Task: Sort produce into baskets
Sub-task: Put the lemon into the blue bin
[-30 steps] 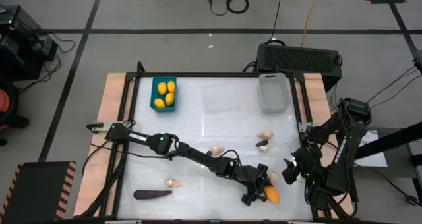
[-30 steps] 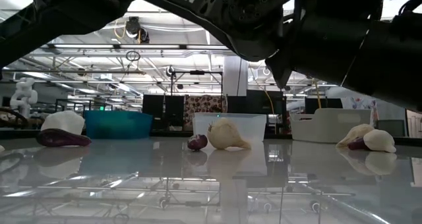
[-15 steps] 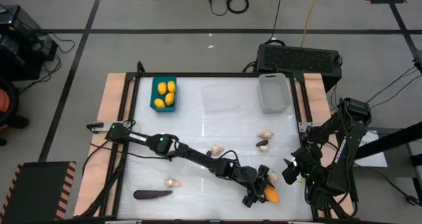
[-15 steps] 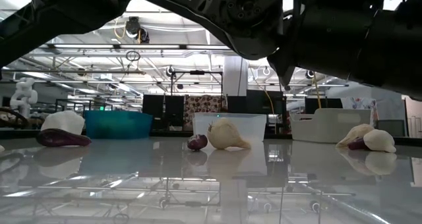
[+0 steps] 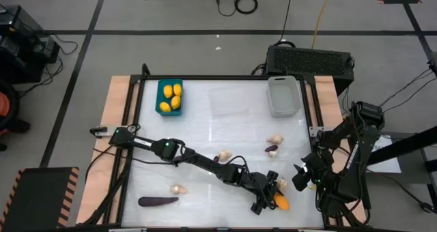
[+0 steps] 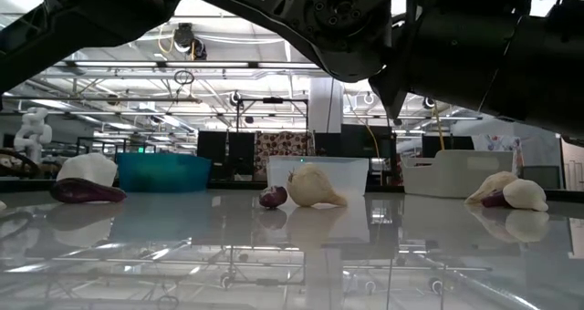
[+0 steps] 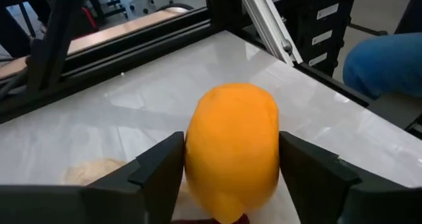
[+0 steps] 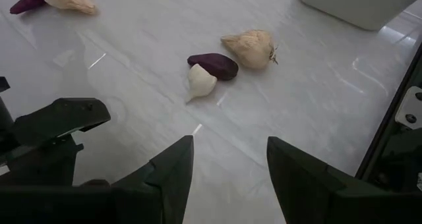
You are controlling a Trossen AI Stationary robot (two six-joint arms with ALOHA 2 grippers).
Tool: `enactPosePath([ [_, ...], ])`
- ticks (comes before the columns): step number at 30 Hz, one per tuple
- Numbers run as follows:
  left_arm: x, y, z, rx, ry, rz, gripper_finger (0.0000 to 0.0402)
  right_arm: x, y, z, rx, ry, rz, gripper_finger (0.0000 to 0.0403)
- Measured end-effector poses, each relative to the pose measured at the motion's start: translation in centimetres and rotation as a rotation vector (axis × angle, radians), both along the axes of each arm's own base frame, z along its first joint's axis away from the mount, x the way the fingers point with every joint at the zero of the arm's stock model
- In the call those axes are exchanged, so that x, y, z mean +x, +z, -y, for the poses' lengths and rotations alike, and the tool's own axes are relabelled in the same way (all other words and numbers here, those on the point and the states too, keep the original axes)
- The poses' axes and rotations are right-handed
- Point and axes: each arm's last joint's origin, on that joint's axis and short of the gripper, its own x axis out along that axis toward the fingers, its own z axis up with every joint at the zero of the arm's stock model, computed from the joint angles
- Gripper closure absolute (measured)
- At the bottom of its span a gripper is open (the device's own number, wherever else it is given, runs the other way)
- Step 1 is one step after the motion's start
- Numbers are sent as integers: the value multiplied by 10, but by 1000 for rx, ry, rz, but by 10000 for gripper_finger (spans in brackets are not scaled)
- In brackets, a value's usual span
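On the far left of the counter (image 5: 205, 129) the teal basket (image 5: 169, 97) sits at the far edge, already holding four yellow-orange ovals. Nearer the front lie the long purple eggplant piece (image 5: 158, 200) and a cream bulb (image 5: 179, 189), with another bulb (image 5: 224, 155) toward the middle. The clear tray (image 5: 229, 100) is faintly visible beside the teal basket, and the white-grey basket (image 5: 283, 95) stands at the far right corner.

The left arm reaches diagonally across the counter to the front right, where the left gripper (image 7: 231, 155) is closed partway around an orange oval (image 7: 231, 148); both fingers sit against its sides and the oval's long axis stands roughly upright between them. In the high view the oval (image 5: 280, 203) shows at the gripper's tip, close to the front edge, with a pale bulb just beside it. I cannot tell whether it is lifted clear of the counter.

The relation that matters: the teal basket lies far back and to the left of the gripper, diagonally across the counter, so the carry likely retraces the arm's own reach.

Farther right, a small purple piece (image 8: 212, 65) touches two cream bulbs. The right gripper (image 8: 221, 168) waits at the right edge, fingers spread and holding nothing.
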Motion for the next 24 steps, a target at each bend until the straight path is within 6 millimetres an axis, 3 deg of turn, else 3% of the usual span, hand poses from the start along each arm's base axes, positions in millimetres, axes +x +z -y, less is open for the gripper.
enactPosePath([
  [6, 0, 2, 0, 0, 1, 1, 196, 0, 0, 0, 0, 0, 0, 218],
  [9, -1, 14, -1, 11, 22, -3, 199, 0, 0, 0, 3, 1, 1, 218],
  [16, -23, 99, -13, 169, 150, -108, 201, 1, -1, -2, 16, 9, 2, 218],
  [24, -95, 215, -47, 509, 472, -255, 193, 1, -1, -3, 24, 9, 5, 218],
])
